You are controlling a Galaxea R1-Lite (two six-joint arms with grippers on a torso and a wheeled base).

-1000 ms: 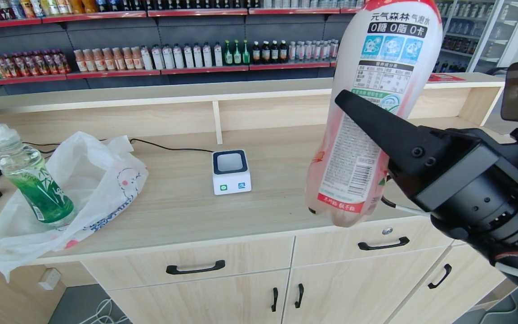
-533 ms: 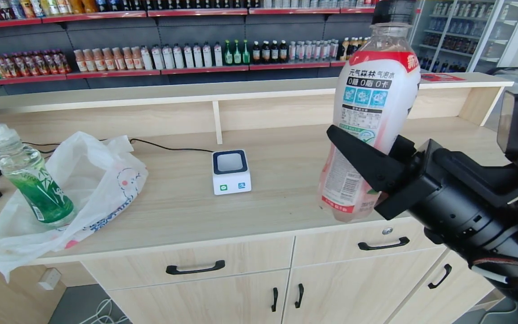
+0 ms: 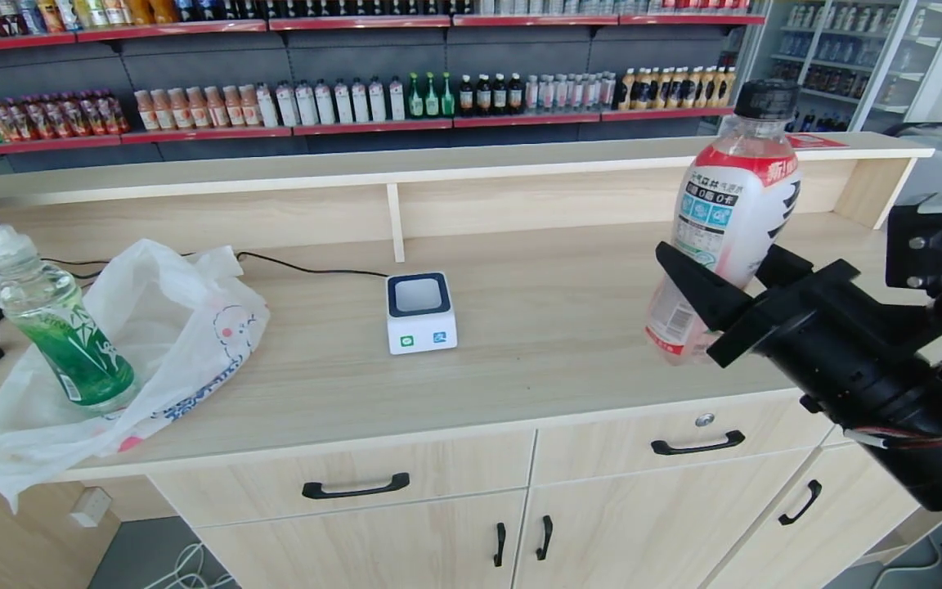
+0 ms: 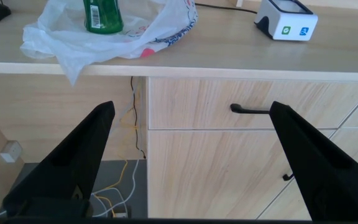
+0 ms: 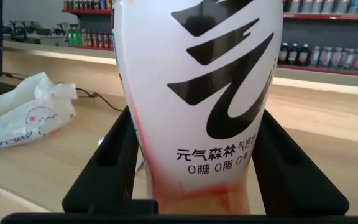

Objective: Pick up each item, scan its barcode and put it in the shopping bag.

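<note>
Carried outward and down from close under the head camera, the pink bottle [image 3: 728,204] now hangs near upright, cap uppermost, over the right end of the counter [image 3: 536,352], pinched low on its body by the right gripper [image 3: 720,270]. Nearest, the left gripper [image 4: 191,107] sits below the counter edge facing the drawers, fingers spread and holding nothing. Farther in, the scanner [image 3: 421,312] lies to the left of the held bottle with its window facing up, so the right arm is the nearer one; I judge the barcode side must be tipped down over it. Beyond to the left, a green bottle [image 3: 58,323] stands on the shopping bag [image 3: 185,327].
</note>
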